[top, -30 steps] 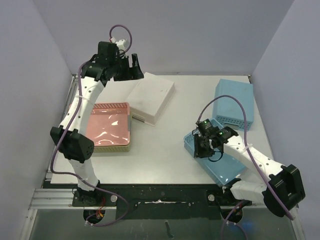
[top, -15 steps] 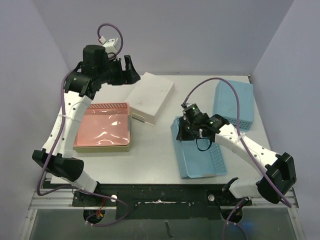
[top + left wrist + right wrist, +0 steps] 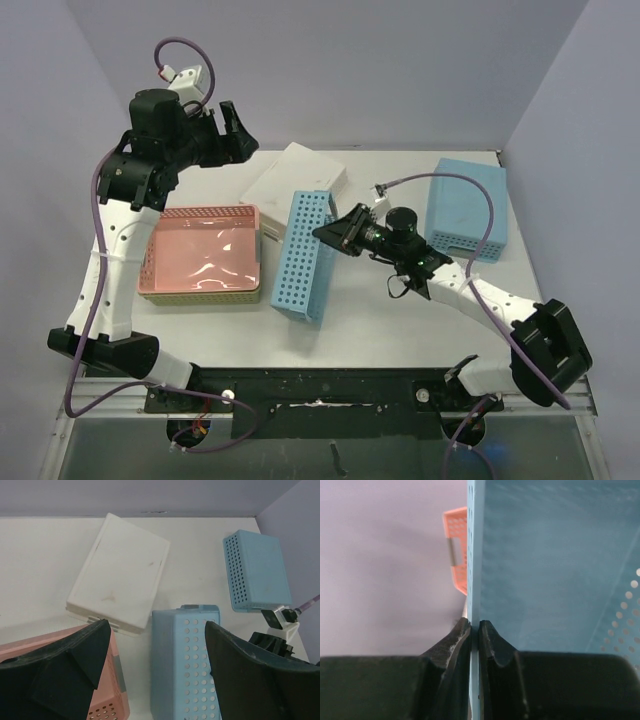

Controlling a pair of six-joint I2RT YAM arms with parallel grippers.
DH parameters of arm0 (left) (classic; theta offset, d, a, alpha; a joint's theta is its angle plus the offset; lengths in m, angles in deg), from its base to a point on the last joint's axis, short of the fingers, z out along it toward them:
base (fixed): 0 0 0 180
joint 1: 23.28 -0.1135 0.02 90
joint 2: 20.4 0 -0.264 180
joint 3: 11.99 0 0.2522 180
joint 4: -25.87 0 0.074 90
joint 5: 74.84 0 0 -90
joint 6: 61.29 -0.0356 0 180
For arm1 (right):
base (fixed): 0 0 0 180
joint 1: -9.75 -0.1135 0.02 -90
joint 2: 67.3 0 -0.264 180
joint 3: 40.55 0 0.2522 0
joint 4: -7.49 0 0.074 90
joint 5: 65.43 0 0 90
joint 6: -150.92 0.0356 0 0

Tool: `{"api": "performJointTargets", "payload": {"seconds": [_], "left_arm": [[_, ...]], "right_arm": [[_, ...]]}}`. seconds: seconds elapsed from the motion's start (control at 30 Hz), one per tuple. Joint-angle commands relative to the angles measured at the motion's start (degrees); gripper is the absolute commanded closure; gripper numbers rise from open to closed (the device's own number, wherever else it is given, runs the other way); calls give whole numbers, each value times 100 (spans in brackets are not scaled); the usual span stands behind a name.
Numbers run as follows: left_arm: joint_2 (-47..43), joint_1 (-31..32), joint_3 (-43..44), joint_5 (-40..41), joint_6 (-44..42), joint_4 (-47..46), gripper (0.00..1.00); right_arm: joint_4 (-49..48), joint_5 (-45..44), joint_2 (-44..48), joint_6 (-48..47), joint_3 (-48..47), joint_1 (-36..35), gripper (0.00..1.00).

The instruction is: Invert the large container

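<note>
While the large blue container (image 3: pixel 303 255) stands on edge: flip judged about half done.
Container position: mid-table, just beside pink basket (image 3: pixel 205 255), leaning.
Right gripper (image 3: pixel 474 625): clenched on container's wall.
Left gripper (image 3: pixel 156 627): released, holding nothing, aloft.
Next move: release it, still on edge.

A large blue container (image 3: pixel 305 255), a rectangular plastic bin with rows of round holes in its walls, stands tipped up on one long side near the middle of the table (image 3: pixel 360 325), smooth base facing left.
</note>
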Motion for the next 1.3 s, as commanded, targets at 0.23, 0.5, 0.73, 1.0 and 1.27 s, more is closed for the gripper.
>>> {"api": "performJointTargets", "payload": {"seconds": [0.23,0.5,0.73,1.0,1.27], "left_arm": [[-10,-19,10,-207,-80,-155,24],[39,-21,-85,-299,-151,-131,23],[65,-13,-454,-415,-132,-200,22],[-39,951,-1647,-415,-552,131,21],[-380,1815,-3148,-175,57,-415,20]], "right_arm": [[-2756,854,458,1802,2371,641,100],[182,1406,2001,542,3016,2033,92],[4646,-166,2646,-2174,1079,3218,29],[5878,-1500,2373,-3047,-314,3276,12],[6156,-1170,2314,-3158,-691,1603,9]]}}
